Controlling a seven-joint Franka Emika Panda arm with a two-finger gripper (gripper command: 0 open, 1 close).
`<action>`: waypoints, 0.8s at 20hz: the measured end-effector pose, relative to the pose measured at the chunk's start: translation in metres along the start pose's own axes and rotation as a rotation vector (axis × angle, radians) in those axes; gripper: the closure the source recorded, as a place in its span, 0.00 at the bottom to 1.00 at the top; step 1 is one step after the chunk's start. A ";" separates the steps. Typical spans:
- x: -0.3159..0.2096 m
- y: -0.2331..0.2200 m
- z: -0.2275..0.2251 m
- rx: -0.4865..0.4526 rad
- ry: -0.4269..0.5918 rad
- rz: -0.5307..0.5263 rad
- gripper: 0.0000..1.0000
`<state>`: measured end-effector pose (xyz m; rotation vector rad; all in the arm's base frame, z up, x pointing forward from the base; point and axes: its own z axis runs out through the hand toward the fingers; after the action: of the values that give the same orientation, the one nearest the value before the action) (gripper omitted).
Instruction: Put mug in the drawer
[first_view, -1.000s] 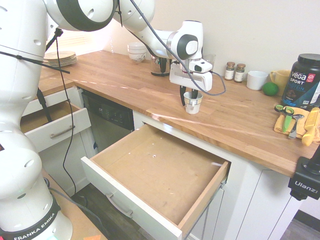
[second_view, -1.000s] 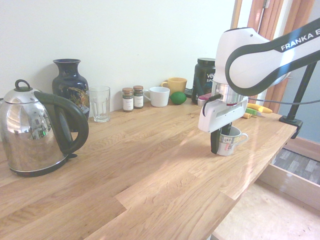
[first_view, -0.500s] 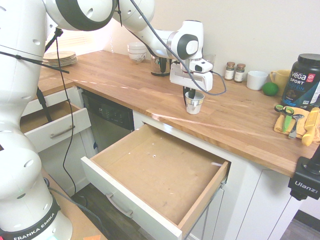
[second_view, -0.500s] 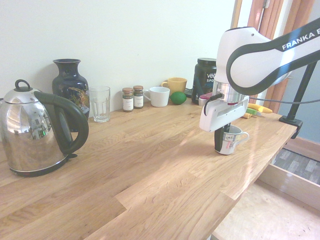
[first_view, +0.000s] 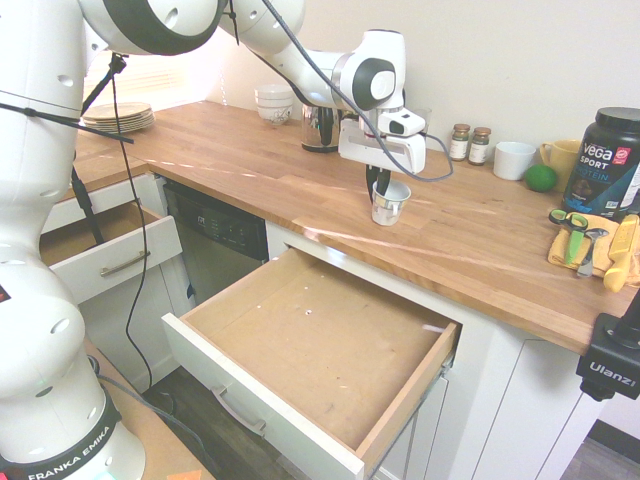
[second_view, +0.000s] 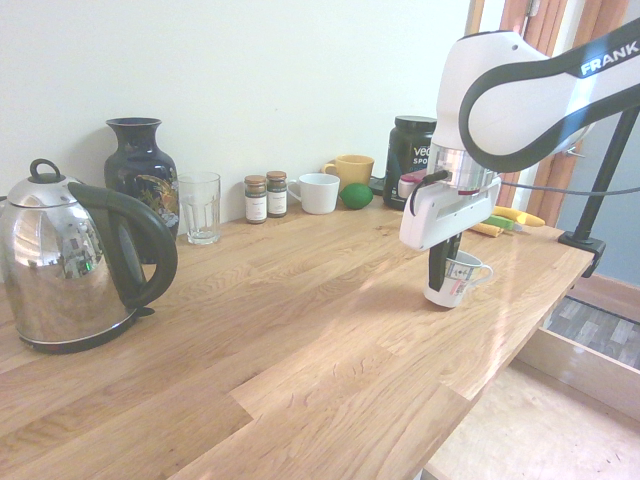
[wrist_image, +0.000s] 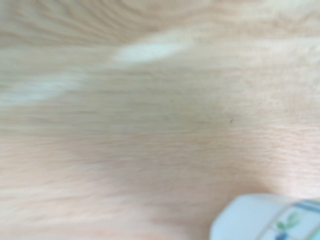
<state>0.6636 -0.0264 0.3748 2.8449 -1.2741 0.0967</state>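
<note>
The claw (first_view: 379, 193) is closed on one wall of the tilted mug (first_view: 391, 207); that off-centre pinch could let it slip before reaching the drawer (first_view: 262, 398)

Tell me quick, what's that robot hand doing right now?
Gripper: closed on the wall of the small patterned mug, which leans slightly at the countertop.

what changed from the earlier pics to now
The gripper has closed on the mug by its wall and risen slightly; the mug now leans, where before it stood upright. The drawer is still open, and the kettle, vase and white mug stayed put.
</note>
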 end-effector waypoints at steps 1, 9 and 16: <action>-0.005 0.002 -0.008 0.005 0.003 -0.003 1.00; -0.033 0.024 -0.050 0.023 0.012 -0.017 1.00; -0.077 0.060 -0.074 0.023 -0.020 -0.129 1.00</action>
<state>0.5645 -0.0055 0.4429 2.9459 -1.0953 0.0812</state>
